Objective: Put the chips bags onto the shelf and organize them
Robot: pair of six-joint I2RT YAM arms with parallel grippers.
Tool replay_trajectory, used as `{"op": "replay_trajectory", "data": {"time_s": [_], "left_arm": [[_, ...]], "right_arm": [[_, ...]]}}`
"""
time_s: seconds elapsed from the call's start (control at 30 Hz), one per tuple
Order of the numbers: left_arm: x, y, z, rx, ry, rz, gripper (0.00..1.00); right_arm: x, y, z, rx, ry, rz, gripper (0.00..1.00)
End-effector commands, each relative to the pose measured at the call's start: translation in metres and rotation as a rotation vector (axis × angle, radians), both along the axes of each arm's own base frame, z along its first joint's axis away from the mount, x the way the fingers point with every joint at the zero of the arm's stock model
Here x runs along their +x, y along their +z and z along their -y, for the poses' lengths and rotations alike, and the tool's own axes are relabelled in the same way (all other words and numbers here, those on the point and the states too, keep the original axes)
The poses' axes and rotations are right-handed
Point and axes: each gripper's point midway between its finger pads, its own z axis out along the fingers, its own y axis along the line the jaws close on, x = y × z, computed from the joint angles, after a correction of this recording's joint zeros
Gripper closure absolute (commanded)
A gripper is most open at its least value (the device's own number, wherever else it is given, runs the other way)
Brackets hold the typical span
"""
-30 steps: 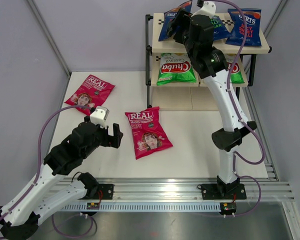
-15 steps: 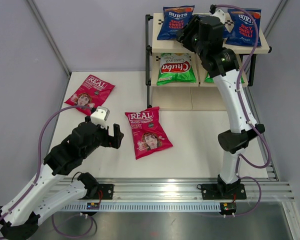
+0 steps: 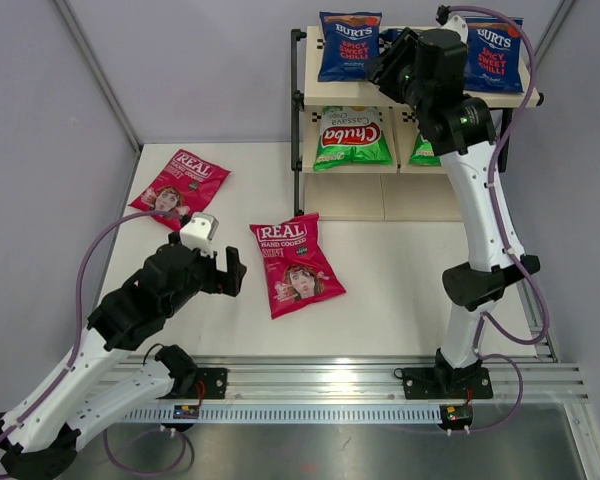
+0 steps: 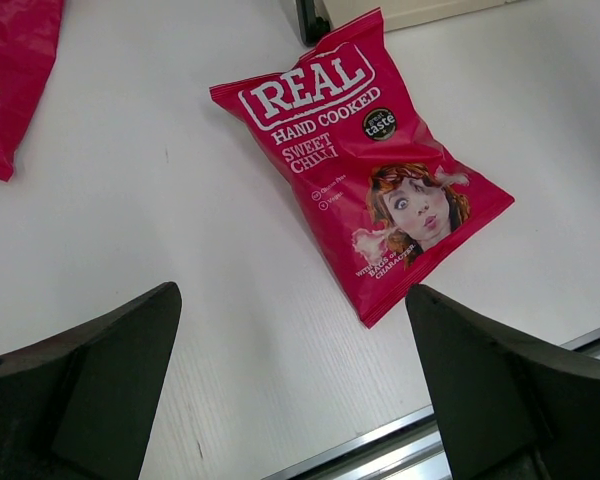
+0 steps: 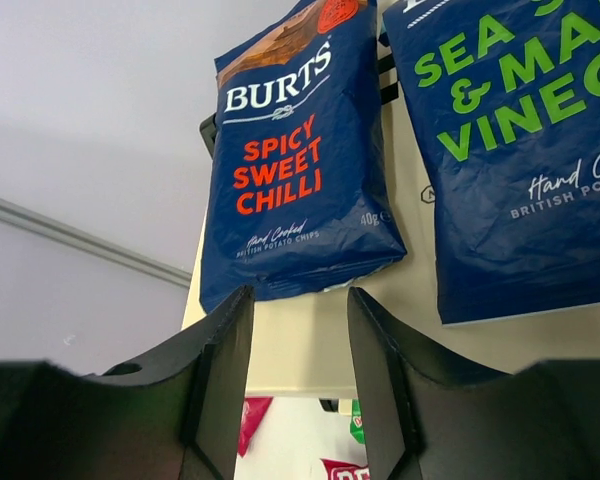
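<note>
Backing the right hand [image 5: 298, 310] off the top board of the shelf [image 3: 320, 96], keep its fingers clear of the left BURTS bag [image 3: 348, 45] and the middle BURTS bag [image 5: 520, 150]. Note the jaws: partly apart, nothing between them, aimed at the lower edge of the left BURTS bag. Expect any sideways sweep to catch a bag edge and drag it off the board. Treat the right BURTS bag [image 3: 493, 55], just beside the wrist, the same way.

Confirm the left Chuba bag [image 3: 352, 138] and the right Chuba bag [image 3: 425, 152] on the middle tier, the latter partly hidden behind the right arm [image 3: 480, 200].

Count two bags not yet shelved on the counter [image 3: 410, 270]: the near REAL bag [image 3: 295, 268], just right of the left hand [image 3: 230, 272], and the far REAL bag [image 3: 180, 187] at far left. Note the left hand spread fully open, empty, above the counter.

Expect slip on the glossy film if pinched flat. Avoid sending both arms to the shelf front together; likely collision there.
</note>
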Motion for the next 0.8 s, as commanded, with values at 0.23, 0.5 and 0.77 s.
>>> {"op": "replay_trajectory", "data": {"time_s": [0.23,0.5,0.77], "left_arm": [[0.026,0.016,-0.029,-0.047,0.239,0.043,0.01],[0.029,0.029,-0.034,-0.198,0.351,0.033,0.01],[0.043,-0.009,0.010,-0.392,0.282,-0.031,0.01]], "right_arm": [[-0.105,0.064,0.002,-0.106,0.273,0.168,0.15],[-0.158,-0.014,0.023,-0.226,0.314,0.129,0.01],[-0.214,-0.108,0.022,-0.083,0.396,0.028,0.01]]}}
